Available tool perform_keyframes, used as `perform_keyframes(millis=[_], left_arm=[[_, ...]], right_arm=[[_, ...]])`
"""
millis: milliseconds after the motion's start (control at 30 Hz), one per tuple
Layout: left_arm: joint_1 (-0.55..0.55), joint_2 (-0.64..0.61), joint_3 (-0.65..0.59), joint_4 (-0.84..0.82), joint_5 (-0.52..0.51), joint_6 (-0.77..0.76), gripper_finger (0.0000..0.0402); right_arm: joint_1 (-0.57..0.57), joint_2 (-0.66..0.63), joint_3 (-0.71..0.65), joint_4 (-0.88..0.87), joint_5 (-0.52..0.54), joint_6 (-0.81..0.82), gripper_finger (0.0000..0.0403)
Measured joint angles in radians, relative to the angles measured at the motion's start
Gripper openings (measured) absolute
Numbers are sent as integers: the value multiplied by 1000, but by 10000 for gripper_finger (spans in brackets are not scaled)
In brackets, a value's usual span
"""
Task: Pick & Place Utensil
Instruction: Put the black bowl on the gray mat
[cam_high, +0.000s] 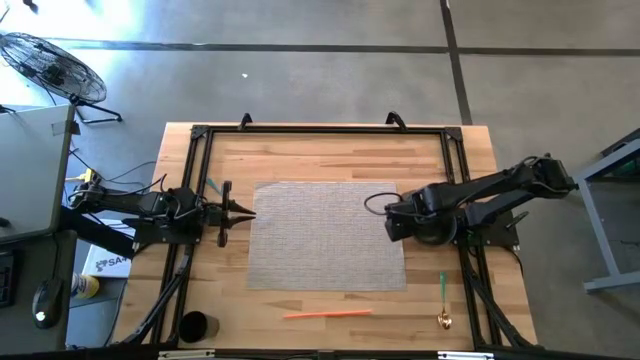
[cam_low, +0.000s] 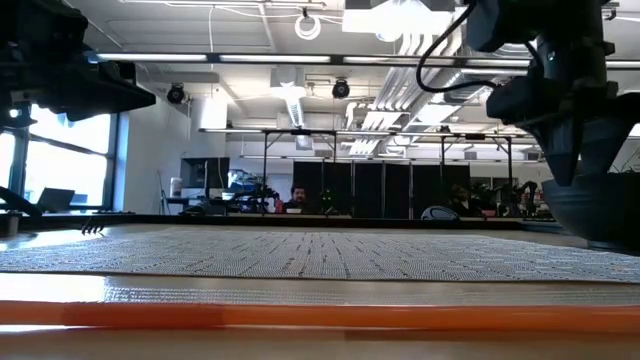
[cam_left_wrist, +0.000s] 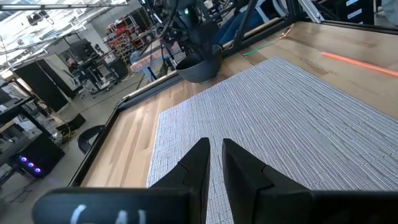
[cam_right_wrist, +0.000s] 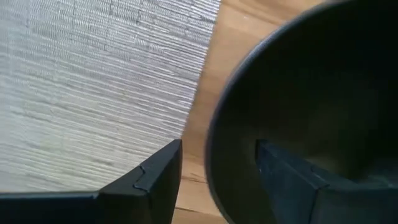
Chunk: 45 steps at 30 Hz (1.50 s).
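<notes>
A thin orange utensil (cam_high: 328, 313) lies on the wood in front of the grey woven placemat (cam_high: 320, 235); it also shows in the low view (cam_low: 300, 315). A green-handled gold spoon (cam_high: 443, 298) lies at the near right. A dark bowl (cam_high: 437, 235) sits at the mat's right edge. My right gripper (cam_right_wrist: 217, 155) is open over it, one finger (cam_right_wrist: 149, 180) outside the bowl's wall and one finger (cam_right_wrist: 292, 180) inside. My left gripper (cam_high: 245, 212) is shut and empty at the mat's left edge, a little above it (cam_left_wrist: 216, 152). My right gripper comes at the bowl's rim (cam_right_wrist: 217, 143) from above, one finger on each side of the wall. A strip of bare wood shows between the outer finger and the wall. I cannot tell whether the inner finger touches the bowl.
A black cup (cam_high: 195, 326) stands at the near left corner. A dark metal frame (cam_high: 320, 130) runs along the table's far and side edges. The mat's middle is bare. People sit at desks in the room far behind the table (cam_low: 295, 197).
</notes>
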<state>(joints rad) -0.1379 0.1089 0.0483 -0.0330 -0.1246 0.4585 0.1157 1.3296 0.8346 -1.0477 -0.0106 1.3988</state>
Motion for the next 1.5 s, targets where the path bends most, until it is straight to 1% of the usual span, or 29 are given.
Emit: perform_keyframes(millis=[100,167,333,467,567,667,933,1033,1200,1500], left_arm=[[0,0,0,0,0,0,40],[0,0,0,0,0,0,40],[0,0,0,0,0,0,40],[0,0,0,0,0,0,40],[0,0,0,0,0,0,40],[0,0,0,0,0,0,40],[0,0,0,0,0,0,40],[0,0,0,0,0,0,40],[0,0,0,0,0,0,40],[0,0,0,0,0,0,40]], right_arm=[[-13,0,-5,25,-3,15,177],[-24,2,-5,27,-25,18,162],[-26,63,-5,28,-49,14,121],[-25,108,-5,32,-38,-8,95],[-25,112,-5,32,-10,-11,83],[-25,106,-5,28,26,-20,79],[-25,105,-5,11,67,-54,78],[-26,105,-5,14,62,-42,78],[-26,105,-5,14,12,-7,78],[-26,105,-5,10,25,-18,78]])
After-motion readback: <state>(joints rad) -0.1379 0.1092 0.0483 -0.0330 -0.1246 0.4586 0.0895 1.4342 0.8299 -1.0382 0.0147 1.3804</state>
